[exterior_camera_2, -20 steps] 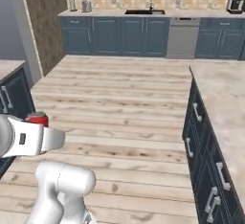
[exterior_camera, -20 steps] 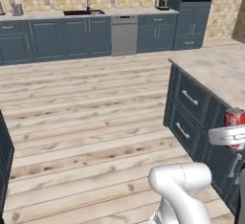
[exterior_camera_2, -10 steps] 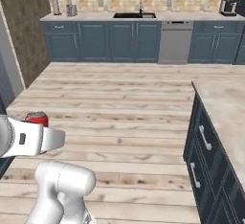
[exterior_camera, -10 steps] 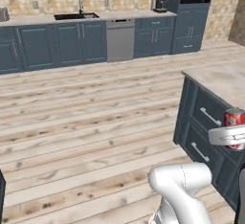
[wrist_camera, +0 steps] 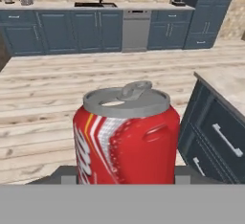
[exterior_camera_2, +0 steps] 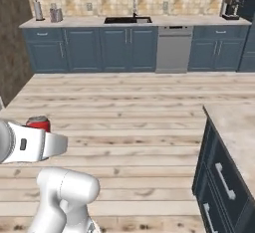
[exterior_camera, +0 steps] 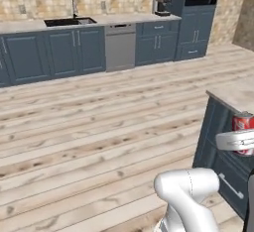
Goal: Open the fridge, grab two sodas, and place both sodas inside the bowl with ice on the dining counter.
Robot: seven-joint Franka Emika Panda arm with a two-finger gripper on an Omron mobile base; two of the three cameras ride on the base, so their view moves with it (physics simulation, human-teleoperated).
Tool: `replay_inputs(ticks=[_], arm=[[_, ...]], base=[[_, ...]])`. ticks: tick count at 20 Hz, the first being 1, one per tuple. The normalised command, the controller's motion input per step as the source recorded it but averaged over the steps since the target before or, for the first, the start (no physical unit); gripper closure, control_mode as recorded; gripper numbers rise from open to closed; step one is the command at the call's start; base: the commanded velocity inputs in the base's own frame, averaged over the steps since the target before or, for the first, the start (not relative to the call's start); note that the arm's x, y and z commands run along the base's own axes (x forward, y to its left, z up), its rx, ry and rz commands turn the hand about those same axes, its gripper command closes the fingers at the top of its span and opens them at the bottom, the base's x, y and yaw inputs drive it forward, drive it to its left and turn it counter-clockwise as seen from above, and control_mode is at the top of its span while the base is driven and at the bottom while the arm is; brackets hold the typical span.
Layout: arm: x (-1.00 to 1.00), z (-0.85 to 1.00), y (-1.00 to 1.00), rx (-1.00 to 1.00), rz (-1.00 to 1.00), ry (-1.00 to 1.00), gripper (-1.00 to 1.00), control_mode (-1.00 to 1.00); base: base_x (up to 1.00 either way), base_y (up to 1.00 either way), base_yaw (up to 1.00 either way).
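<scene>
The red soda can stands upright between the gripper's jaws, pinched low on its body, its grey top and pull tab facing up. In the hand view the fingers themselves sit behind the can and are hard to make out; only grey stubs show at either side of its base. In the left base view the red soda can sits at 3 o'clock, half masked by the white wrist and cut by the frame edge. In the right base view the red soda can peeks above the white forearm at 9 o'clock, only its top showing.

The dining counter lies at 3 o'clock of the can, its corner near; its far run is cut off. Its dark blue drawers face the can.

Open plank floor spreads wide toward 12 o'clock, up to the back cabinets, sink and dishwasher. A coffee maker stands by the tall oven cabinet.
</scene>
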Motion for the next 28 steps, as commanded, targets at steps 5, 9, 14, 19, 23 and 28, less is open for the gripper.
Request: replay_inputs(ticks=[5, 9, 14, 19, 23, 28], arm=[[0.0, 0.0, 0.0, 0.0, 0.0, 0.0, 1.0, 1.0], [0.0, 0.0, 0.0, 0.0, 0.0, 0.0, 1.0, 1.0], [0.0, 0.0, 0.0, 0.0, 0.0, 0.0, 1.0, 1.0], [0.0, 0.0, 0.0, 0.0, 0.0, 0.0, 1.0, 1.0], [0.0, 0.0, 0.0, 0.0, 0.0, 0.0, 1.0, 1.0], [0.0, 0.0, 0.0, 0.0, 0.0, 0.0, 1.0, 1.0]], base=[[1.0, 0.39, -0.17], [1.0, 0.4, -0.2], [1.0, 0.39, -0.32], [0.99, 0.41, -0.4], [0.96, 0.48, -0.44], [0.92, 0.46, -0.45]])
